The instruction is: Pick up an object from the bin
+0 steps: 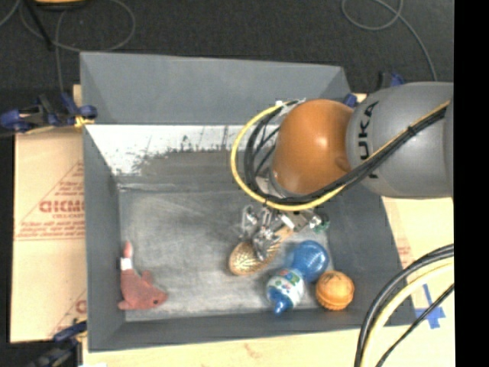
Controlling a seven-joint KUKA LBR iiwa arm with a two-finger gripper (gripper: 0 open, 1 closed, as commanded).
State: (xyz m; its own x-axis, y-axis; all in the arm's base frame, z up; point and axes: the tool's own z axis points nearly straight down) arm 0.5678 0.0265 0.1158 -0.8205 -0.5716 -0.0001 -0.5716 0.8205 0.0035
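My end effector (263,234) is low in the bin (153,205), touching or just above a tan shell (244,263) beside a blue bottle (312,257). Whether it is released or clenched, I cannot tell. I judge nothing is lifted yet, so the grasp and lift remain.

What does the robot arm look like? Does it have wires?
The arm is round and grey, with dark KUKA letters. An orange dome-shaped cover caps its wrist, yellow and black cables loop round it, and a small silvery gripper sits at the end.
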